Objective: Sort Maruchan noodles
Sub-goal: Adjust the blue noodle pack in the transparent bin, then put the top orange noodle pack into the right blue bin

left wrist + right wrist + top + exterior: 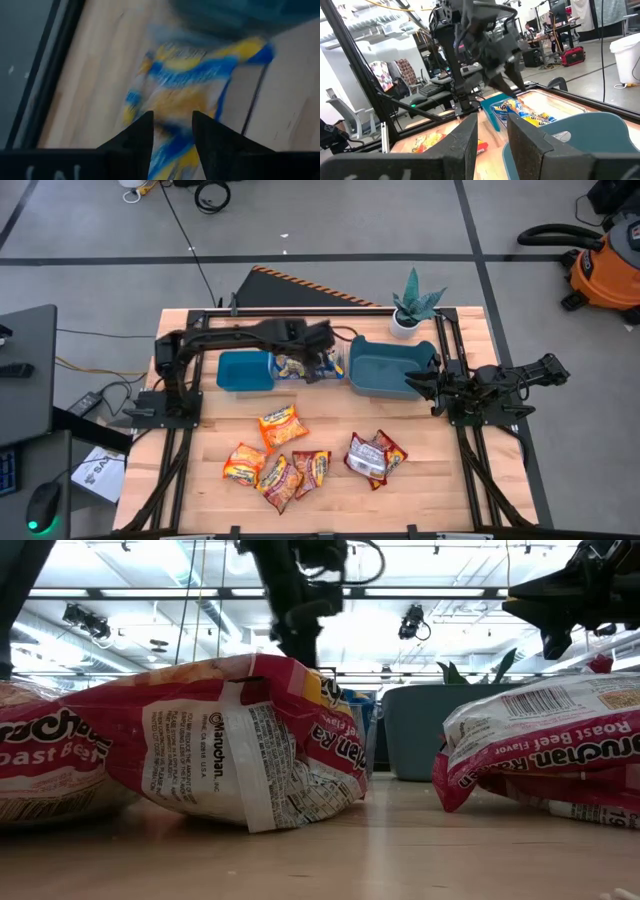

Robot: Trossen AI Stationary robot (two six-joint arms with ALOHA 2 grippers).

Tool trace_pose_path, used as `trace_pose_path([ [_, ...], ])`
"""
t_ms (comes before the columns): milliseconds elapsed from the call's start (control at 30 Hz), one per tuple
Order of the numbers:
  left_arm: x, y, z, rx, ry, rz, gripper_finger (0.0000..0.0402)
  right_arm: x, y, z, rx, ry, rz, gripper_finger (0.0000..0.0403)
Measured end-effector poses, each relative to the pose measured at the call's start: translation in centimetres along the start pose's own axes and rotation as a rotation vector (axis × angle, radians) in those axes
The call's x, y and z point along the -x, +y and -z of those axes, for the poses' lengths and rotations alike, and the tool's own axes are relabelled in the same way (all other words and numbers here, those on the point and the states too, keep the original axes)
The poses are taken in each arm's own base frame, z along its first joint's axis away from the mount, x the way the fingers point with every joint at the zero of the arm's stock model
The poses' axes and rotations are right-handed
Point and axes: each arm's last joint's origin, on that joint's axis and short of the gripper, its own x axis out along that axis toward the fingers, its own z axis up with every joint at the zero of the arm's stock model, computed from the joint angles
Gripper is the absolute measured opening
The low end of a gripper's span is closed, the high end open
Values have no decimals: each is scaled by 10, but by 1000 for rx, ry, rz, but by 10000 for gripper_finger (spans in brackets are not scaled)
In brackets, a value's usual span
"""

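Left gripper: parted fingers above blue-and-yellow crinkly packets in the clear bin, apparently not gripping any.
Right gripper: idle at the dark teal bin's right rim, fingers parted, empty.
Wooden table's near edge: orange packets, red/silver packets.

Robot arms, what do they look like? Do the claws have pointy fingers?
Both arms are dark, nearly black, built from chunky jointed segments. The left claw has two flat black fingers that taper to blunt points, like little wedges. The right claw has the same two dark tapered fingers. Small white markings show on them, just behind the fingers.
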Motion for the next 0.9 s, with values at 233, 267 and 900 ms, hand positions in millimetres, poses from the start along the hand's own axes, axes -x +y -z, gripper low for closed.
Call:
trace_pose_path([
  [233, -63, -20, 5, -59, 106, 47, 142, 0, 0, 0, 0, -1, 0, 111],
  [267, -67, -22, 5, -69, 112, 54, 142, 0, 0, 0, 0, 0, 0, 111],
  [900, 66, -87, 25, -59, 198, 372, 142, 0, 0, 0, 0, -1, 0, 111],
])
